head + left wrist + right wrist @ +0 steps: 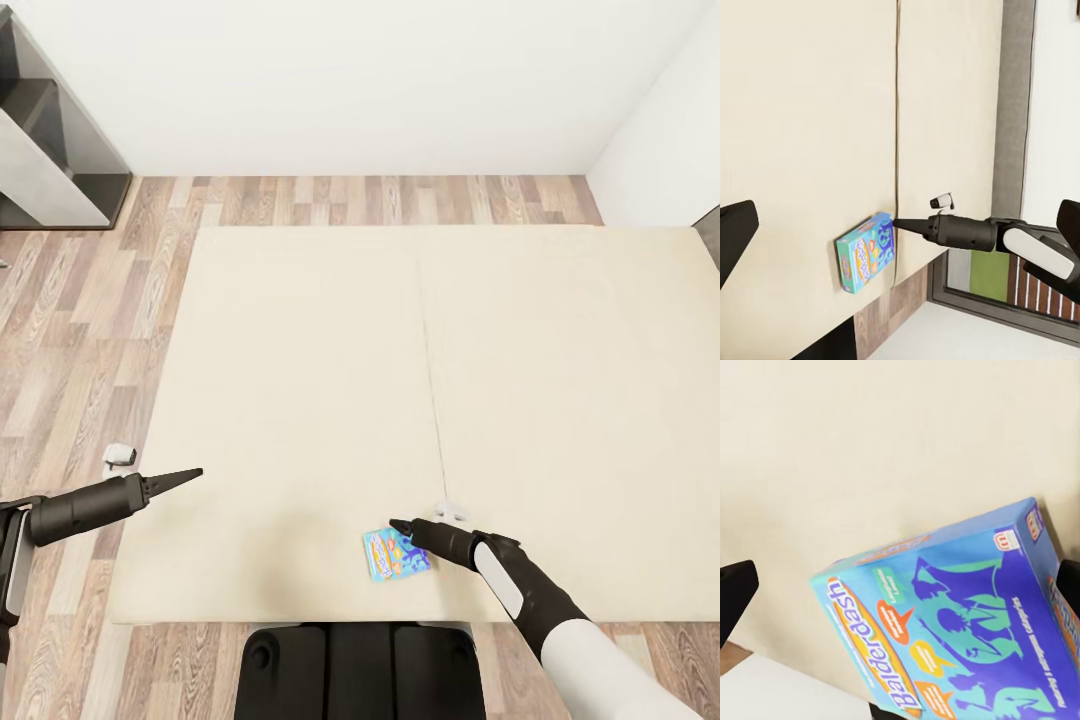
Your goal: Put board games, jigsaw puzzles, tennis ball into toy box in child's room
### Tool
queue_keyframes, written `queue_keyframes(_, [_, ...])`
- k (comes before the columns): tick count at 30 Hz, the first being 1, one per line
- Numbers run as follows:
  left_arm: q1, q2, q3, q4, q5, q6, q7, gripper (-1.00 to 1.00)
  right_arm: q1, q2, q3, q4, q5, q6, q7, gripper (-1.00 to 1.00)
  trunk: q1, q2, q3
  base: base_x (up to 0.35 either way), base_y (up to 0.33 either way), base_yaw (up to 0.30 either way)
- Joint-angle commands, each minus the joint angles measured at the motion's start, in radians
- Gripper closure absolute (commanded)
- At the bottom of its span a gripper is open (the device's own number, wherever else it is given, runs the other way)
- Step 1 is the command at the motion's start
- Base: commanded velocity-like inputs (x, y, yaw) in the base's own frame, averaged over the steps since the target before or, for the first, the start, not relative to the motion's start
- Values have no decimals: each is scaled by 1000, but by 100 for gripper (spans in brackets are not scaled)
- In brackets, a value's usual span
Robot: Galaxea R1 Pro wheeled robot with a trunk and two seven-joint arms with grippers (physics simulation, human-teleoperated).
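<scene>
Right under your right gripper lies the blue board game, flat on the bed near its 6 o'clock edge; the fingertips hover at the box, jaws wide, holding nothing. Your left gripper at 9 o'clock is wide open, empty. Judging by this, nothing here is boxed yet.
</scene>
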Motion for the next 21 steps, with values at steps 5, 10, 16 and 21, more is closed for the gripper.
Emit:
queue_keyframes(5, [0,1,0,0,-2,11,-5,-100,0,-1,5,0,-3,7,-3,-100,1,-1,-1,0,0,0])
queue_keyframes(10, [0,1,0,0,-2,11,-5,-100,0,-2,6,5,2,13,-6,-100,1,-1,-1,0,0,0])
queue_keyframes(16, [0,1,0,0,-2,11,-5,-100,0,-10,5,8,1,47,-10,-100,1,-1,-1,0,0,0])
queue_keyframes(21, [0,1,0,0,-2,11,-5,-100,0,-16,5,9,-2,86,-12,-100,1,-1,-1,0,0,0])
